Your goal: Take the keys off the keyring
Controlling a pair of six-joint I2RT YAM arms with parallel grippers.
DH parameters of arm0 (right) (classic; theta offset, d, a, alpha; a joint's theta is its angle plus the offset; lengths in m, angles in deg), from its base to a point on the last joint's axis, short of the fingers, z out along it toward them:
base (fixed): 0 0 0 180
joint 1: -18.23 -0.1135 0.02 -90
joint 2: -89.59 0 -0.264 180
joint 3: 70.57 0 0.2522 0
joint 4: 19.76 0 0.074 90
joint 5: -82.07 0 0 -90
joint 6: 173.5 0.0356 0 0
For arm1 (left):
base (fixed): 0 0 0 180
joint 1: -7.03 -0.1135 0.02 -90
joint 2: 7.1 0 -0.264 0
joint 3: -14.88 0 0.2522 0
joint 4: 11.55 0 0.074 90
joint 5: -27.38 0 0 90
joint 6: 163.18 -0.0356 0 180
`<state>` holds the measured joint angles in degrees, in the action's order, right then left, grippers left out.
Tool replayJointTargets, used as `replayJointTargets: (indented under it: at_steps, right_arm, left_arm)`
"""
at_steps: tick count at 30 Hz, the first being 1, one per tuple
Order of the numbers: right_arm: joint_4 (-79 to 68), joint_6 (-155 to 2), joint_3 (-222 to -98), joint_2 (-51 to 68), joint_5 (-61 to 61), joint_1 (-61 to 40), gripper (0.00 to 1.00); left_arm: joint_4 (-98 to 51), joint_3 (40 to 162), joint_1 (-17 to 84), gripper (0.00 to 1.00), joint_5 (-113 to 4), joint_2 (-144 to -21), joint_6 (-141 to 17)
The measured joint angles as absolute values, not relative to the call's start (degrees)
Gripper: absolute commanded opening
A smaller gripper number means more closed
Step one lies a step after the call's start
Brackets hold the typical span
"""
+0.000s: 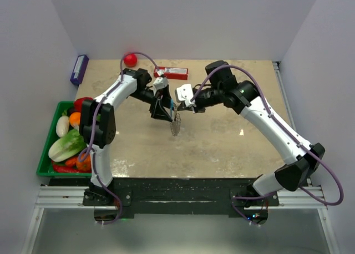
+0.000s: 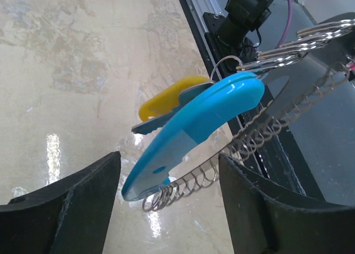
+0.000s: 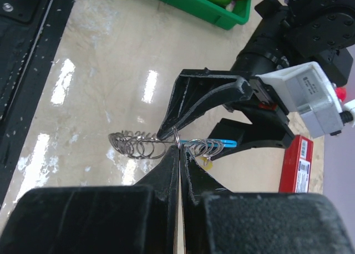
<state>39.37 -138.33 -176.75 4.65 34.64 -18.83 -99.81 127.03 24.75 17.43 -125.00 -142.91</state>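
The keyring (image 1: 176, 124), a floppy chain of silvery wire rings (image 2: 233, 154) with a light-blue curved piece (image 2: 194, 129), hangs above the table between both arms. My right gripper (image 3: 179, 148) is shut on one ring of the chain (image 3: 138, 146) and holds it up. A key with a yellow head (image 2: 166, 97) hangs behind the blue piece. My left gripper (image 2: 169, 193) is open, its fingers (image 2: 66, 207) either side of the blue piece's lower end. The chain runs close along the right finger. In the top view the left gripper (image 1: 162, 108) sits just left of the right gripper (image 1: 178, 103).
A red ball (image 1: 130, 59) and a red rectangular box (image 1: 171, 72) lie at the back of the table. A green crate (image 1: 46, 166) of vegetables stands at the left edge. A purple box (image 1: 79, 69) leans by the left wall.
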Motion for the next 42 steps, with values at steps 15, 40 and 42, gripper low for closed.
replayJointTargets:
  at_steps: [15, 40, 42]
  right_arm:
    - [46.6, -149.1, -178.2, 5.2, 36.7, -18.8, 0.00]
    - [41.5, -147.2, -177.7, 8.5, 32.0, -17.7, 0.00]
    - [41.3, -146.9, -177.7, 8.5, 32.0, -17.4, 0.00]
  left_arm:
    - [-100.1, 125.1, 28.5, 0.49, 20.1, -120.8, -144.7]
    - [-100.2, 122.7, 29.7, 0.43, 20.4, -119.5, -144.8]
    - [-100.2, 122.6, 29.7, 0.42, 20.1, -119.5, -144.8]
